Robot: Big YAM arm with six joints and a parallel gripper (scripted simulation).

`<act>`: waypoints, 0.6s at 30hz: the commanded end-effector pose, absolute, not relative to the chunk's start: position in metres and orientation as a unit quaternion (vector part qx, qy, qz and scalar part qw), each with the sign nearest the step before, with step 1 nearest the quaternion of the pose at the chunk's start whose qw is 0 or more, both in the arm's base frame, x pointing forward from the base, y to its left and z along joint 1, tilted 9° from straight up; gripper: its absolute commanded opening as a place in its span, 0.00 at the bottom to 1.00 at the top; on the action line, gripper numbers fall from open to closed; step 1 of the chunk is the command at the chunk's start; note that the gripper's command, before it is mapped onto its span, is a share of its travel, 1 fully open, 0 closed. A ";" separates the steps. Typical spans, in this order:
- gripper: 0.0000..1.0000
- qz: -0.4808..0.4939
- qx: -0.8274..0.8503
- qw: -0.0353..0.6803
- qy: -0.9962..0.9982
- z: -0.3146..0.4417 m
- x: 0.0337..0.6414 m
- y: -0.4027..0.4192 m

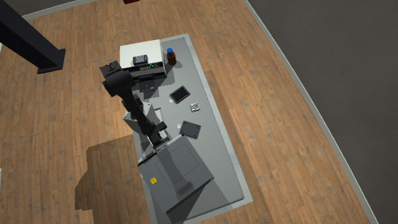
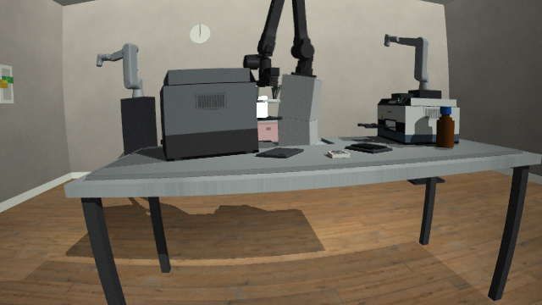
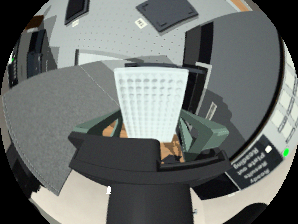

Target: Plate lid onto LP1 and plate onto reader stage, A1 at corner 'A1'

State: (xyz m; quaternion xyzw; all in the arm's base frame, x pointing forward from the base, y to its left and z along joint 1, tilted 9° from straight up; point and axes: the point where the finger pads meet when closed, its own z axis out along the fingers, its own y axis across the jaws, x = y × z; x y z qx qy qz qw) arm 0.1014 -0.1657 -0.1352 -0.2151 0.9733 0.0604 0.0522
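Note:
My gripper (image 2: 268, 93) (image 3: 150, 111) is shut on the white well plate (image 1: 163, 134) (image 2: 274, 101) (image 3: 151, 95), wells facing up and uncovered. The plate is above the dark stage (image 2: 275, 118) of the grey reader (image 1: 177, 162) (image 2: 212, 120) (image 3: 245, 75), with a gap below it. The white dispenser (image 1: 141, 53) (image 2: 417, 123) has an empty-looking stage (image 1: 147, 84). A black rectangle, perhaps the lid, lies in one bench nest (image 1: 180, 94) (image 2: 367, 150) (image 3: 77, 10). Well A1 and the nest names are too small to read.
The other dark nest (image 1: 190, 129) (image 2: 280, 152) (image 3: 167, 14) lies near the reader's corner. A small patterned white block (image 1: 195, 107) (image 2: 339, 154) lies between the nests, towards the table edge. The blue-capped brown bottle (image 1: 171, 57) (image 2: 445, 129) stands upright beside the dispenser.

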 end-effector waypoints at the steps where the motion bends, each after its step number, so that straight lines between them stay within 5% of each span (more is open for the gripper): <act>1: 0.86 0.054 -0.213 0.052 0.974 -0.138 0.103 -0.169; 18: 0.86 0.054 -0.217 0.052 0.973 -0.149 0.105 -0.170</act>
